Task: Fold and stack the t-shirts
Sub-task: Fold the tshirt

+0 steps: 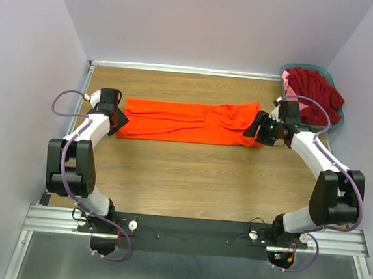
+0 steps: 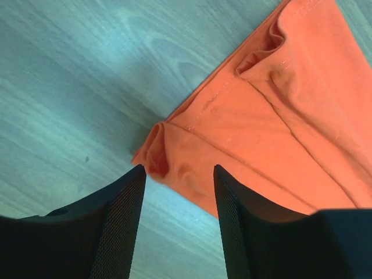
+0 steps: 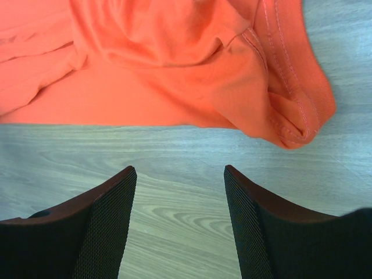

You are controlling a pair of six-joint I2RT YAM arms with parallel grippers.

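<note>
A bright orange t-shirt (image 1: 188,121) lies folded into a long strip across the table. My left gripper (image 1: 117,122) is open at the strip's left end; in the left wrist view (image 2: 179,174) its jaws stand just over the shirt's corner (image 2: 168,154), holding nothing. My right gripper (image 1: 260,130) is open at the strip's right end; in the right wrist view (image 3: 180,171) bare wood lies between its jaws and the shirt's edge (image 3: 174,87) lies just beyond. A dark red t-shirt (image 1: 315,92) sits heaped in the basket, with a bit of pink fabric (image 1: 286,77) beside it.
The grey-blue plastic basket (image 1: 337,117) stands at the table's far right corner, close behind my right arm. White walls enclose the wooden table (image 1: 189,179) on three sides. The arms' mounting rail (image 1: 191,230) runs along the near edge.
</note>
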